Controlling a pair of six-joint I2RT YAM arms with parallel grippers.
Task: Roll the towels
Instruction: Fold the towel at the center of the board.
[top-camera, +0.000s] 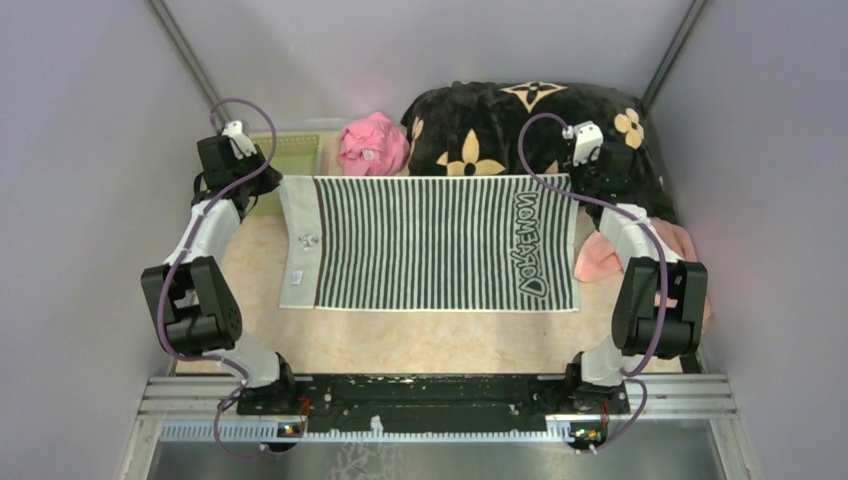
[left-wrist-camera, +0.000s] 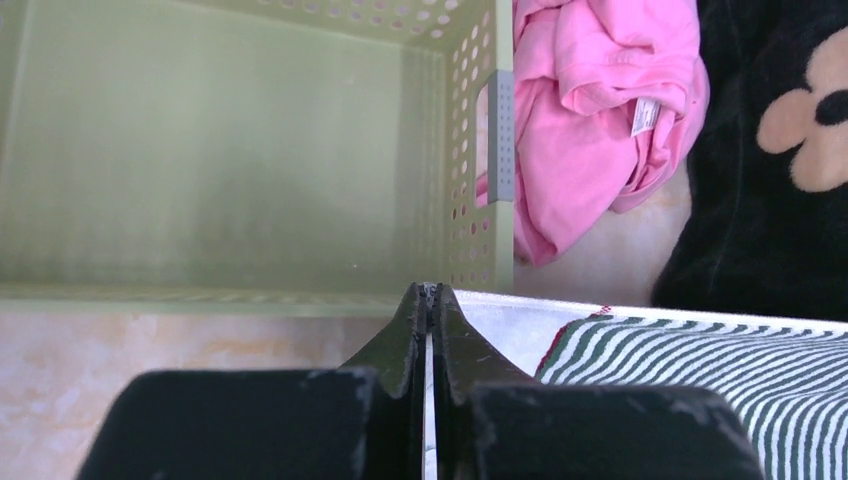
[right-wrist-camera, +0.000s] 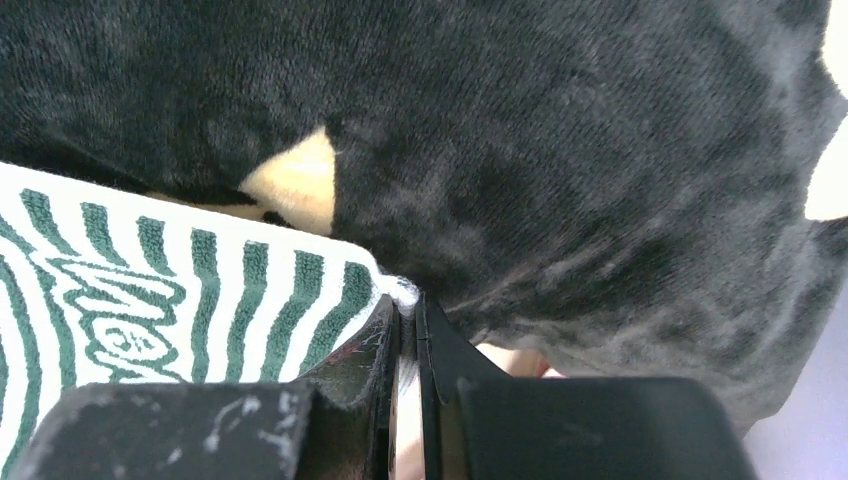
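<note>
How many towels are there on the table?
2. The striped towel is held up by both grippers in the middle. The salmon towel is bunched at the right, partly hidden by the right arm. Others may hide under the blanket.

A dark green and white striped towel (top-camera: 440, 243) is filling the frame's centre. At upper right, a black blanket (top-camera: 490, 115) is showing tan flowers.
</note>
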